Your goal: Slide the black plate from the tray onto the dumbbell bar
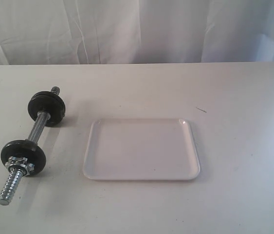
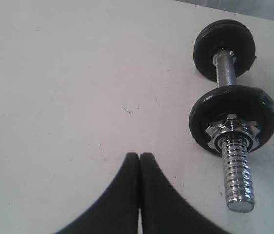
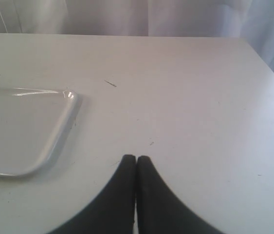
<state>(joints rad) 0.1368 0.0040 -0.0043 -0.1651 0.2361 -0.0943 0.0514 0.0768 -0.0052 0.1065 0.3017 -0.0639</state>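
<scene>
Although the task names a black plate on the tray (image 1: pixel 141 148), that white tray lies bare in the exterior view. The part of it the right wrist view takes in (image 3: pixel 25 131) is bare too. No loose plate shows anywhere on the table (image 1: pixel 234 97).

The dumbbell bar (image 1: pixel 35 127) lies flat on the table, beside the tray on its left and apart from it. It carries two black discs. The far disc (image 1: pixel 46 106) sits just short of the far thread. The near disc (image 1: pixel 22 152) is backed by a silver star nut (image 1: pixel 19 162), which appears to be there to keep it from sliding off the exposed near thread. Which disc, if either, is the tray's plate cannot be told.

The left gripper (image 2: pixel 139 158) hangs over bare table near the bar's near end, jaws pressed together on nothing. The right gripper (image 3: pixel 136 160) is likewise closed and empty, off the tray's corner.

Judgement: the transfer looks complete, or the plate is out of view.
</scene>
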